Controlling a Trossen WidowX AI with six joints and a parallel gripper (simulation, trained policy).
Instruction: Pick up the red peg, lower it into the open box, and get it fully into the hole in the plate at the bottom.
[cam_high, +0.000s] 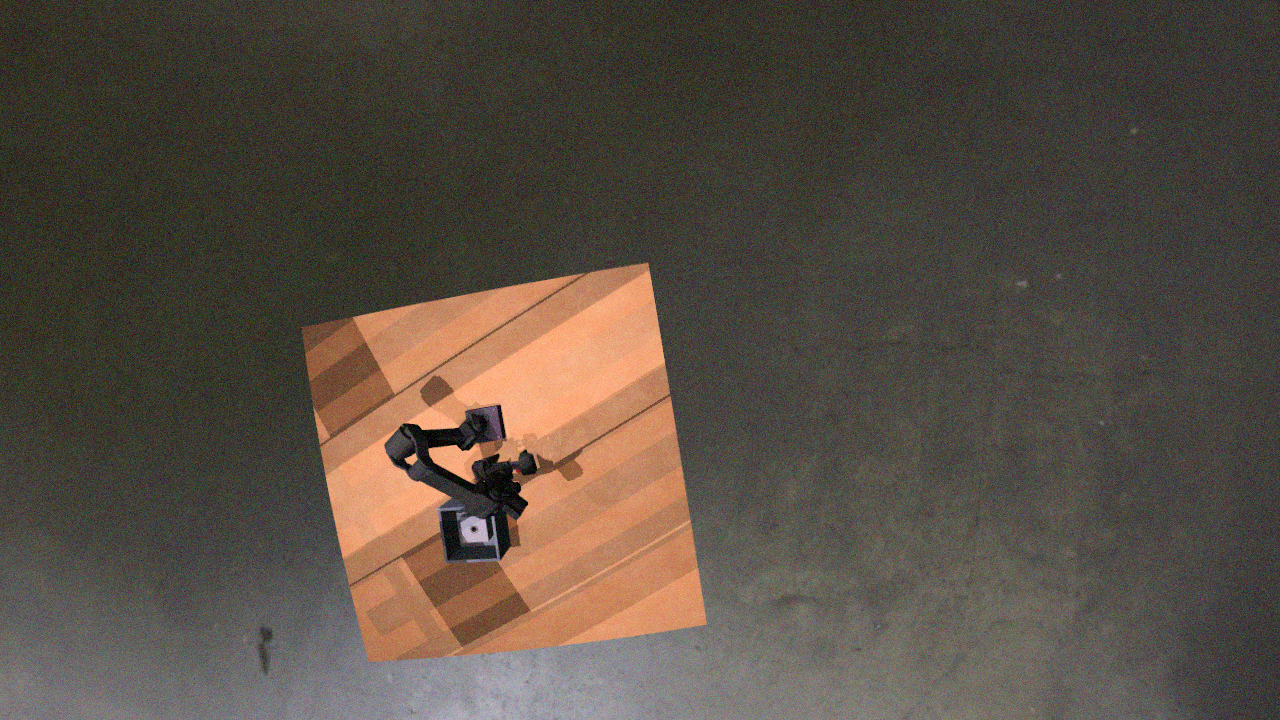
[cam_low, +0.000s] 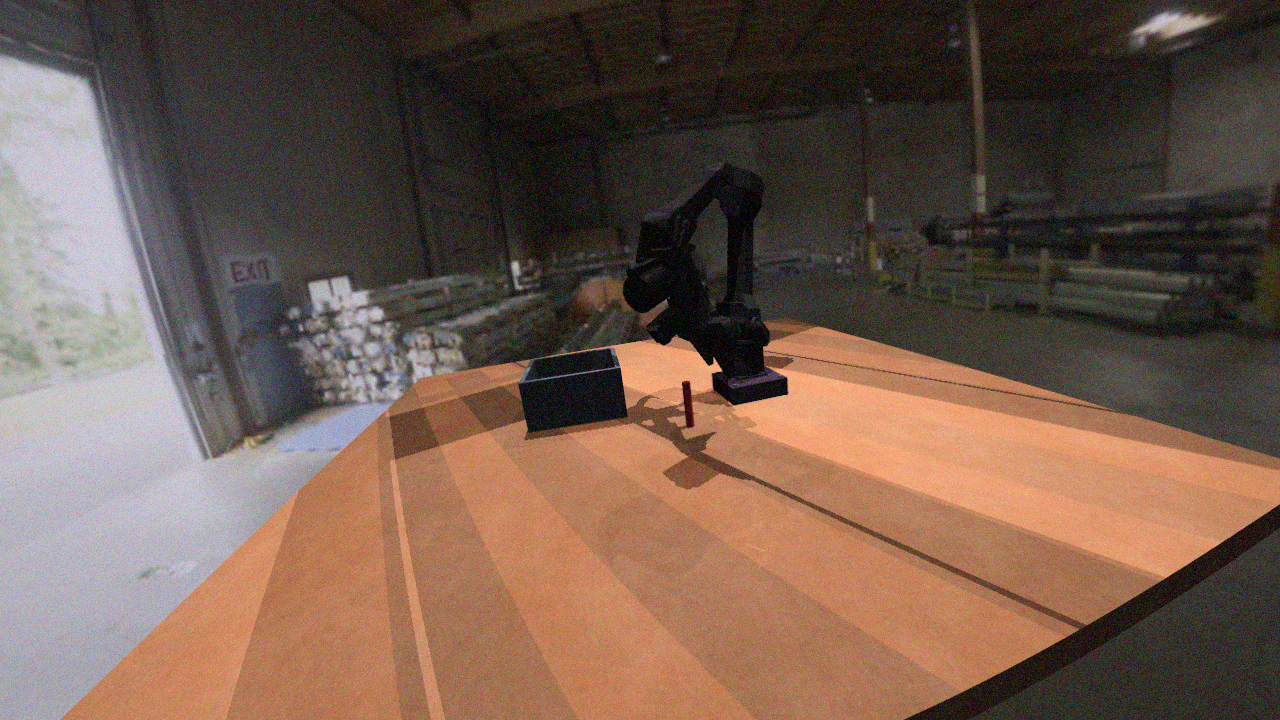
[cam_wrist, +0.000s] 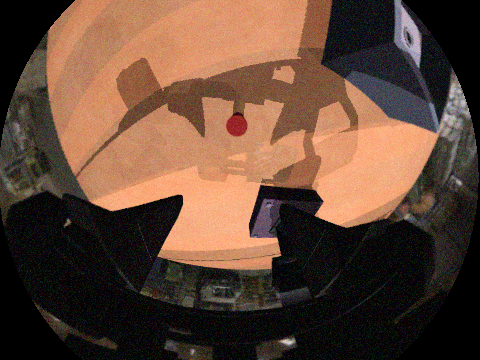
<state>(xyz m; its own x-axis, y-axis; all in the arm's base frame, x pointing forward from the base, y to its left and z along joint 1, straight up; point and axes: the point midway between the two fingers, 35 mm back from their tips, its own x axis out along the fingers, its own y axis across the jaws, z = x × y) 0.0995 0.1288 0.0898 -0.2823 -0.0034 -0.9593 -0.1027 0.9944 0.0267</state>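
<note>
The red peg (cam_low: 688, 404) (cam_wrist: 236, 125) stands upright on the table, to the right of the box in the exterior view. The wrist view shows its round top. My gripper (cam_low: 687, 347) (cam_wrist: 232, 205) is open and empty, above the table and near the peg, with the fingers pointing down. The peg's top shows ahead of the gap between the fingertips, not between them. The dark open box (cam_high: 444, 537) (cam_low: 572, 396) (cam_wrist: 395, 97) holds a pale plate (cam_high: 464, 524) (cam_wrist: 414, 52) with a dark hole. The hole appears empty.
The arm's base (cam_high: 492, 419) (cam_low: 750, 388) (cam_wrist: 261, 225) is behind and to the right of the peg in the exterior view. In the top view the forearm passes over the box's upper edge. Arm shadows cross the wooden table (cam_high: 581, 340) (cam_low: 537, 582) around the peg.
</note>
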